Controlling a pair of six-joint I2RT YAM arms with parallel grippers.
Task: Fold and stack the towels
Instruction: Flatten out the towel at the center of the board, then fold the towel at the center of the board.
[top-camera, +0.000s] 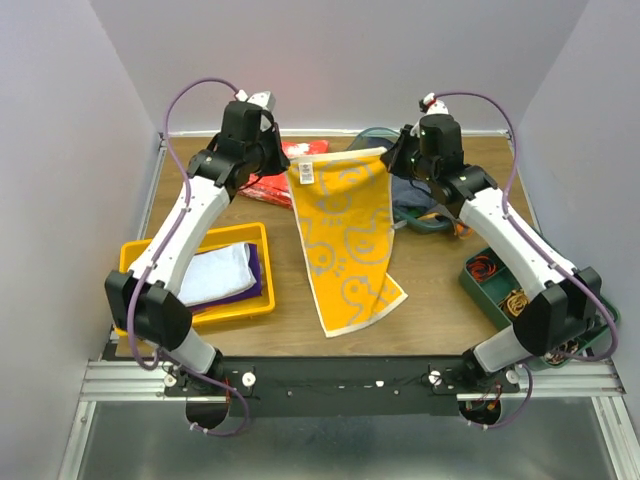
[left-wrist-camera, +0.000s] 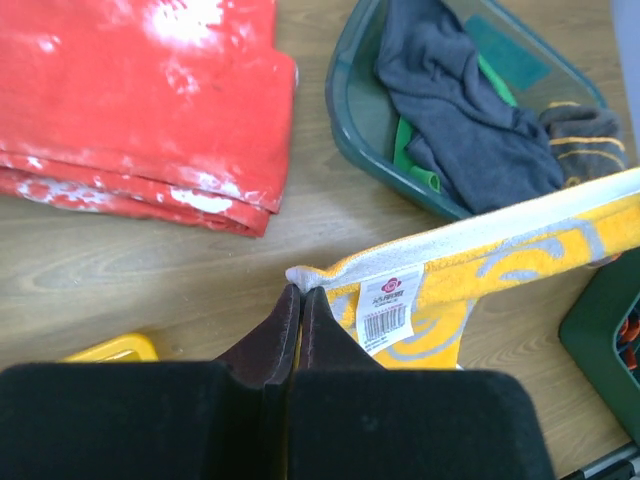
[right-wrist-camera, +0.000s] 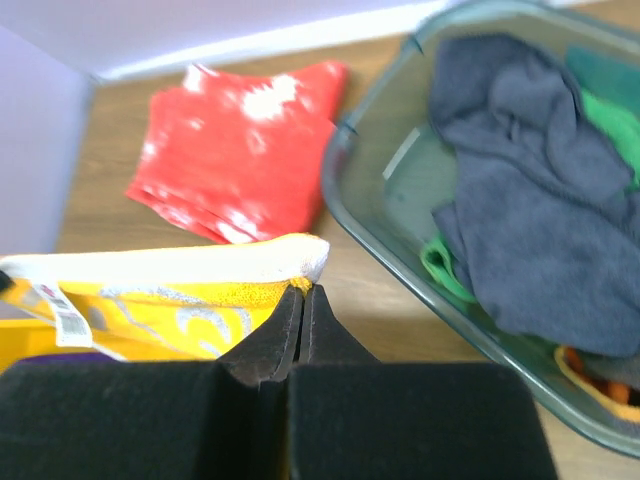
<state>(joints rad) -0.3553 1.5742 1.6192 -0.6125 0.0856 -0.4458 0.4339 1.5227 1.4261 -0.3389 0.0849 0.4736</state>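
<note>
The towels are sitting in three spots, so going left to right across the top view. At about 8 o'clock a yellow tray (top-camera: 133, 256) is holding the stack so far, with a white towel (top-camera: 215, 270) lying on a purple towel (top-camera: 256, 285).

In the middle, both arms are holding the yellow towel (top-camera: 345, 240) by its far edge. The left gripper (left-wrist-camera: 300, 292) is pinching the corner beside the label, jaws clamped tight on the hem, and the right gripper (right-wrist-camera: 303, 290) is doing the same on the other corner. That edge is being stretched between them up around 12 o'clock, while the rest is draping toward 6 and trailing onto the table (top-camera: 430, 325).

At 1 to 2 o'clock the teal bin (right-wrist-camera: 365, 200) is sitting with a dark grey towel (right-wrist-camera: 540, 200) and a green towel (right-wrist-camera: 440, 265) bunched inside. The red cloth (left-wrist-camera: 150, 100) is lying at 11.

So it's looking like the first fold on this one is just getting going. The next move is probably calling for both grippers to carry the held edge toward 6 together, keeping it level so the corners land square on the near edge.
</note>
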